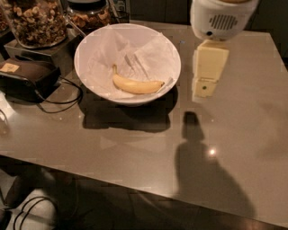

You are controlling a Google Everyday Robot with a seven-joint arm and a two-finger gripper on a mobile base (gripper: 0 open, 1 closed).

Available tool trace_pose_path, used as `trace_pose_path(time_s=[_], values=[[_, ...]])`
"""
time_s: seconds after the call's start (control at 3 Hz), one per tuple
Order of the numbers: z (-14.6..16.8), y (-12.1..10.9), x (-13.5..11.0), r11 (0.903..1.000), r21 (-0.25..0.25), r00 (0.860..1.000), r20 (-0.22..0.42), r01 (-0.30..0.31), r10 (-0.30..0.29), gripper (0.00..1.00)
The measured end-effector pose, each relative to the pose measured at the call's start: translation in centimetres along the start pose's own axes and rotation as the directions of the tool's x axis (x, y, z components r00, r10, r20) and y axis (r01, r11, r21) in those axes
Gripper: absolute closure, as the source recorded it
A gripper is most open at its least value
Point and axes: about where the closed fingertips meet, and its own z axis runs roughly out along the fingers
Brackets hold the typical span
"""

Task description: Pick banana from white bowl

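Note:
The banana (137, 85) is yellow and curved. It lies on crumpled white paper inside the white bowl (87, 40), stem to the left, towards the bowl's front. The bowl stands on the grey table at the back left of centre. My gripper (203, 89) hangs from the white wrist at the top, cream-coloured and pointing down. It is above the table just right of the bowl's right rim, apart from the bowl and the banana. Nothing is visible in it.
Two glass jars of nuts (32, 20) (90, 13) stand behind the bowl at the back left. A dark box (27, 76) with black cables (63, 101) lies left of the bowl. The table's front edge (135, 191) runs across the bottom.

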Motion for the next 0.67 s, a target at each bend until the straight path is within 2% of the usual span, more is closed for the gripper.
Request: trace_pose_path(time_s=[0.67], values=[[-0.32,-0.90,-1.73,0.9993,0.036,0.999,0.050,0.013,-0.015,0.00]])
